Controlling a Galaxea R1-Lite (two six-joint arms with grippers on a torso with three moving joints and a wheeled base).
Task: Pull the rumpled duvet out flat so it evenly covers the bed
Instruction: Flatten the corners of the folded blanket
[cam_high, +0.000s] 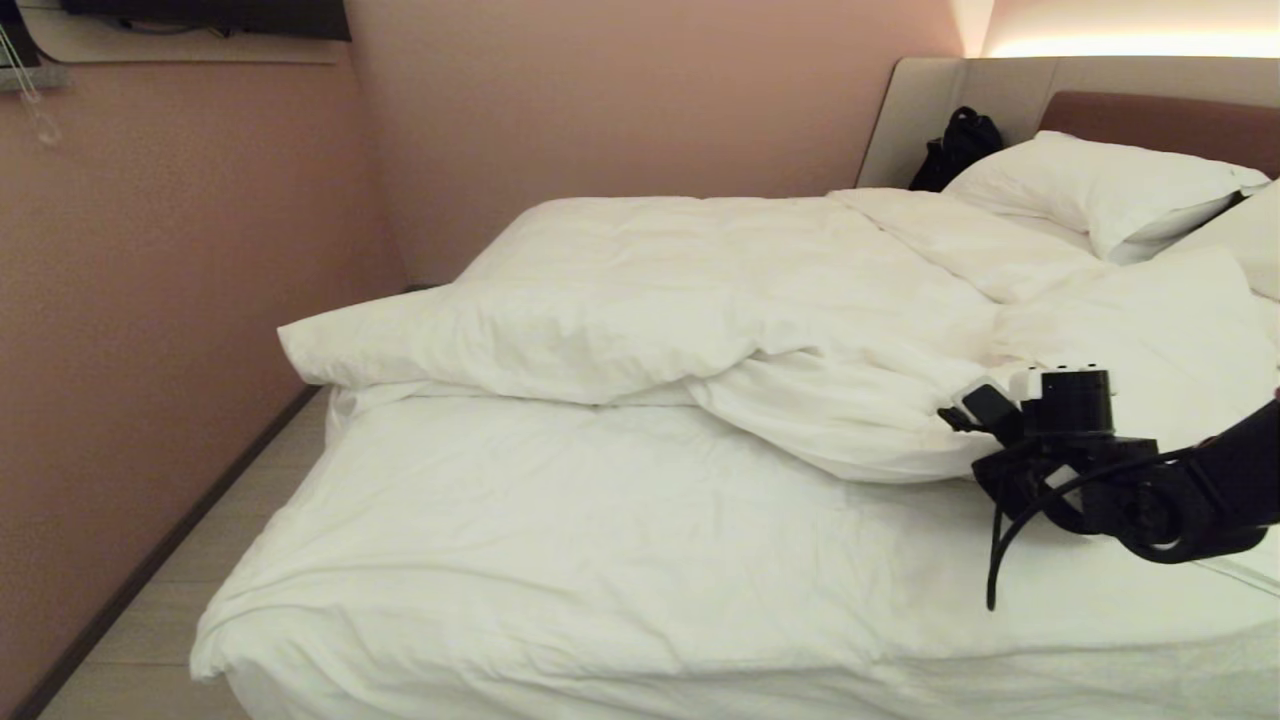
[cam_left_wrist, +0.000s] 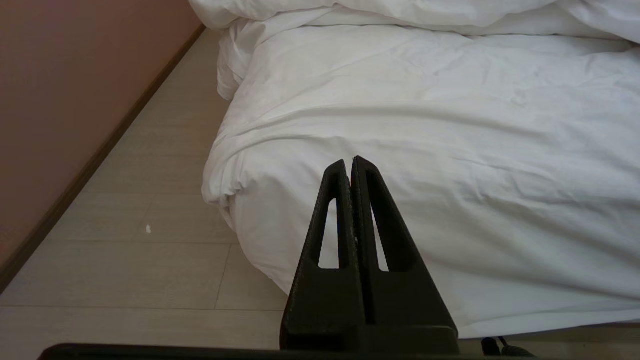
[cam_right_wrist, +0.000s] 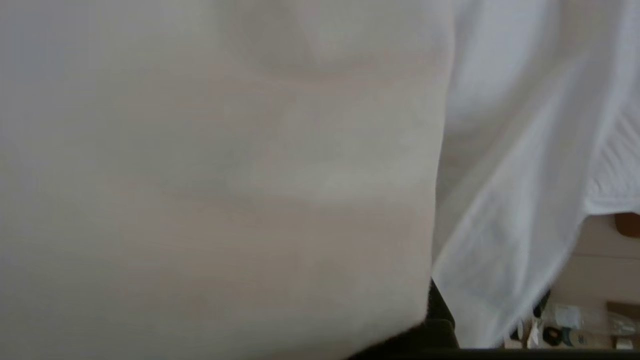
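Duvet (cam_high: 720, 300) lies bunched across the far half of the bed (cam_high: 560, 560), folded back on itself in a thick ridge, so the near half of the mattress shows only the thin sheet (cam_high: 600, 520). That ridge is why your right gripper (cam_high: 965, 408) sits where it does: it is at the duvet's turned-back edge, on the side of the bed away from the wall (cam_high: 180, 300), and its fingers are clamped together on a fold of that cloth. The right wrist view is filled with white fabric pressed close to the lens, which fits a grip on the edge, though the fingertips themselves are hidden there. Holding the edge rather than the bulk should let you drag the whole layer toward the near side without rolling it further.

Your left gripper (cam_left_wrist: 352, 165) hangs parked off the foot corner of the bed, above the floor (cam_left_wrist: 125, 225), fingers pressed shut on nothing. Pillows (cam_high: 1100, 185) rest against the headboard, beyond the duvet, with a dark bag (cam_high: 958, 145) beside them.
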